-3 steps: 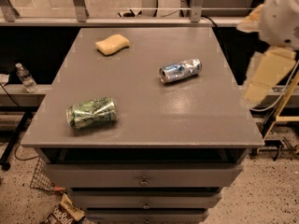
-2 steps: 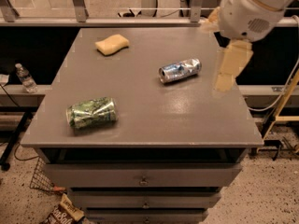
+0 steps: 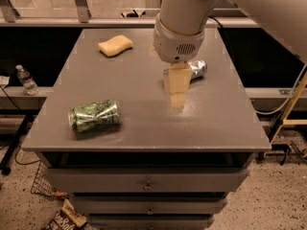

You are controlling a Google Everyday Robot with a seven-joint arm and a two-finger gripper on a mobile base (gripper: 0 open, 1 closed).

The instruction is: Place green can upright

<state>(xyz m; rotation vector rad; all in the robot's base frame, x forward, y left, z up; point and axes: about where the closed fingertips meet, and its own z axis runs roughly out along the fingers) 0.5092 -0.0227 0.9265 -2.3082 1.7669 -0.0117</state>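
The green can lies on its side near the front left of the grey table, its silver top facing left. My gripper hangs from the white wrist over the middle of the table, pointing down and holding nothing that I can see. It is well to the right of the green can and apart from it.
A crushed silver-blue can lies behind the gripper, partly hidden by it. A yellow sponge sits at the back left. The table has drawers below. A water bottle stands on a ledge to the left.
My arm has swung left from beyond the table's right edge to over its middle, and now covers part of the silver-blue can. The cans and sponge have not moved.
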